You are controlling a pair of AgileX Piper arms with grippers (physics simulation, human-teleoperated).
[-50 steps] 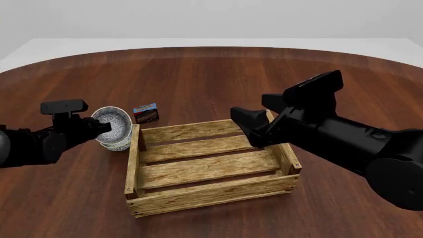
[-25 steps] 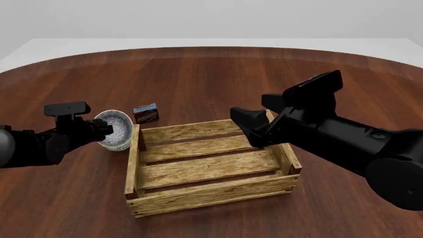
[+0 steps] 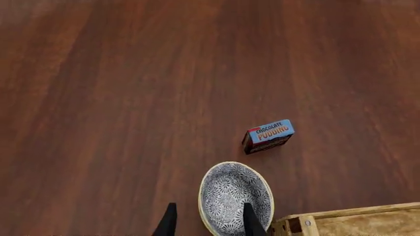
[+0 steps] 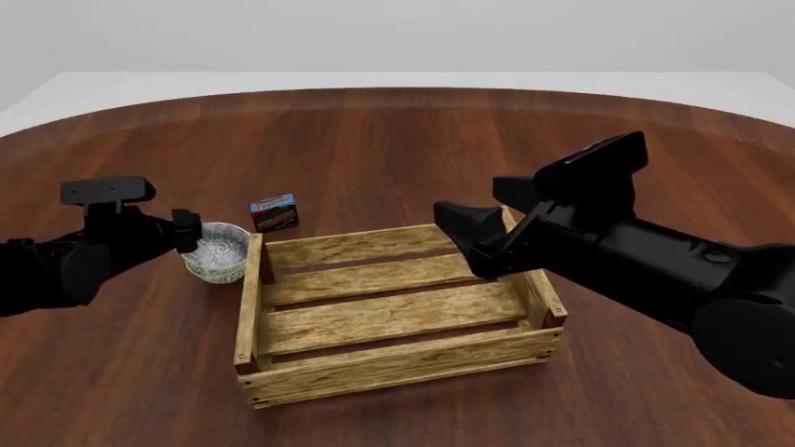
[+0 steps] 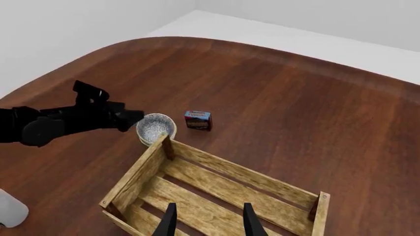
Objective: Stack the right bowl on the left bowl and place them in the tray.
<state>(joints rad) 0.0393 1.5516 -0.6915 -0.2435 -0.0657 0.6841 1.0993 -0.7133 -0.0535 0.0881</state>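
Note:
A grey-patterned bowl (image 4: pixel 222 250) stands upright on the table just outside the tray's left end; it looks like one bowl nested in another, and no separate second bowl shows. It also shows in the left wrist view (image 3: pixel 233 194) and the right wrist view (image 5: pixel 155 127). My left gripper (image 4: pixel 186 230) is open at the bowl's left rim, and its fingers (image 3: pixel 249 219) straddle that rim. The tray (image 4: pixel 397 363) is a light wooden slat crate with nothing in it. My right gripper (image 4: pixel 448 222) is open and empty, hovering over the tray's far right part (image 5: pixel 206 223).
A small red-and-blue chocolate pudding box (image 4: pixel 274 212) lies on the table just behind the bowl and the tray's far left corner (image 3: pixel 288 226). The dark wooden table has a curved far edge. A white object (image 5: pixel 10 209) sits at the near left edge.
The bowl, held tilted and raised in my left gripper, came down into the other bowl on the table and now sits level. My left gripper has let go but is still at the bowl's rim. The right arm has not moved.

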